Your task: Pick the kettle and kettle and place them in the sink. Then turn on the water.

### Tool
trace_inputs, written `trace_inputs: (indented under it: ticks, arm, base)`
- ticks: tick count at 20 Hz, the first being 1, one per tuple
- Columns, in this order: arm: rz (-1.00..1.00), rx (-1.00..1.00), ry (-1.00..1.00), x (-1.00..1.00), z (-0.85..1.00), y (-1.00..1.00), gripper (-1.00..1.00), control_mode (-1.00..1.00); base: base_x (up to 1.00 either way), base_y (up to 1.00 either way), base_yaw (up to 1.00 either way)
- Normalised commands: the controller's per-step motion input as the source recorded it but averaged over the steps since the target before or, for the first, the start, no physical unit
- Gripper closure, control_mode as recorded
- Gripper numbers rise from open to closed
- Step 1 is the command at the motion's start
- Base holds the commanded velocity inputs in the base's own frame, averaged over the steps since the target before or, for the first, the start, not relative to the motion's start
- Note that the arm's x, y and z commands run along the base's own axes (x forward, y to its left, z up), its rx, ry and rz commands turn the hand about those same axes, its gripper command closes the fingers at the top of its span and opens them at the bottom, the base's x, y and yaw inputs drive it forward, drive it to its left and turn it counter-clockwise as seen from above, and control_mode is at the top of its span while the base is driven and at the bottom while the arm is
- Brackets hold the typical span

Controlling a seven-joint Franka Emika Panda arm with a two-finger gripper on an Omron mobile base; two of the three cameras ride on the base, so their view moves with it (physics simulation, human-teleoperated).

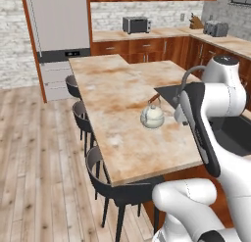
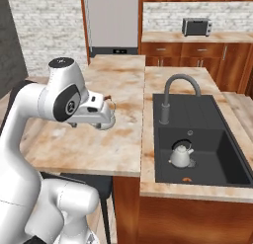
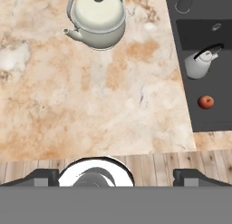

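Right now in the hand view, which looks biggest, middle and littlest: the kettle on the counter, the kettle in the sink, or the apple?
1. Kettle on the counter looks largest, though it sits nearer the camera, so its real size may match the other.
2. Kettle in the sink.
3. Red apple, smallest.

Counter kettle [image 3: 97, 20] top cut off; tap [image 3: 185, 1] mostly cropped

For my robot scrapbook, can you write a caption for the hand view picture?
One kettle waits on the counter, the other kettle sits in the sink.
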Motion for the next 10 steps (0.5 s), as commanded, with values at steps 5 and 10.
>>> trace_inputs:
  ticks: [5, 10]
  arm:
    - [0.0, 0.0, 0.0, 0.4, 0.06, 0.54, -1.0, -1.0]
    - [-0.01, 0.0, 0.0, 0.51, 0.06, 0.4, -1.0, -1.0]
  base:
    - [0.0, 0.0, 0.0]
    - [0.0, 0.0, 0.0]
